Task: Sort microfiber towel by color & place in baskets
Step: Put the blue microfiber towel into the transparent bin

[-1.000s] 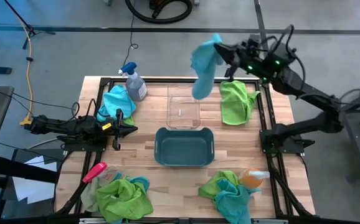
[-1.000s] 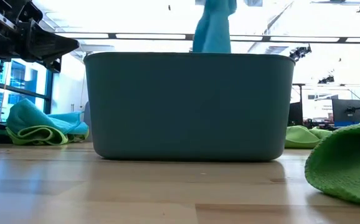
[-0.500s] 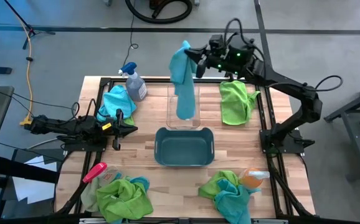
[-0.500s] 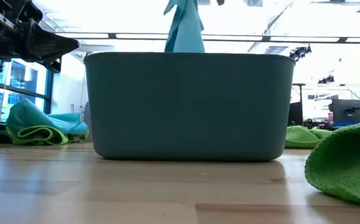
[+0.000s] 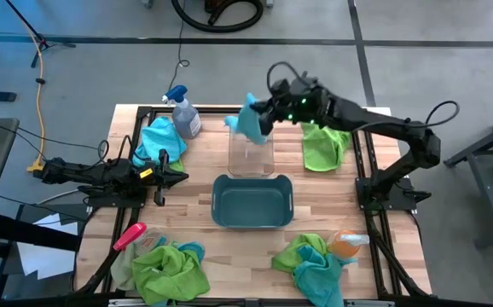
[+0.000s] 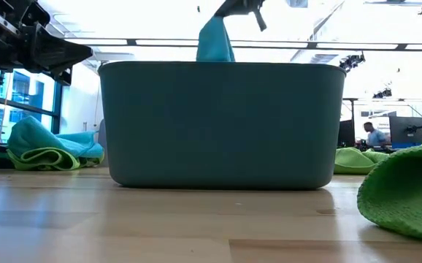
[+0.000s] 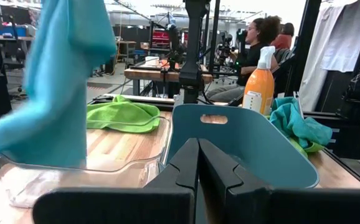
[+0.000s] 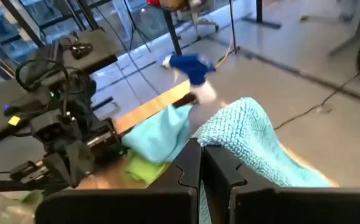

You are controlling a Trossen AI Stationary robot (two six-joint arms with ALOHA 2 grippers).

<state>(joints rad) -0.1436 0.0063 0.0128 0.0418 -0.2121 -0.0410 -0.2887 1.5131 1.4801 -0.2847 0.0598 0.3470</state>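
Observation:
My right gripper (image 5: 262, 119) is shut on a turquoise microfiber towel (image 5: 248, 124) above the far end of the clear basket (image 5: 252, 153). In the left wrist view the towel (image 7: 55, 81) hangs down to about the rim of the clear basket (image 7: 86, 171). The dark teal basket (image 5: 252, 201) stands on the table just nearer. In the low view the towel (image 6: 215, 45) shows behind the teal basket (image 6: 222, 124). My left gripper (image 5: 178, 177) waits shut at the table's left, level, touching nothing. My right gripper pinches the turquoise towel by its bunched upper part (image 8: 233, 140) between its two fingers. The fingers come from the table's right, slanting a little downward. The towel hangs slack below them, over the clear basket; whether its lower end touches the basket I cannot tell.
A spray bottle (image 5: 183, 111) stands far left beside a turquoise and green towel heap (image 5: 158, 141). A green towel (image 5: 323, 143) lies far right. Mixed towel piles lie near left (image 5: 170, 269) and near right (image 5: 315, 261), with a pink-headed spray bottle and an orange bottle (image 5: 345, 246).
My right gripper has carried the turquoise towel from beyond the table's far edge toward the left and near edge and down, coming over the clear basket. It has tipped as it went. The towel has swung along and now hangs lower.

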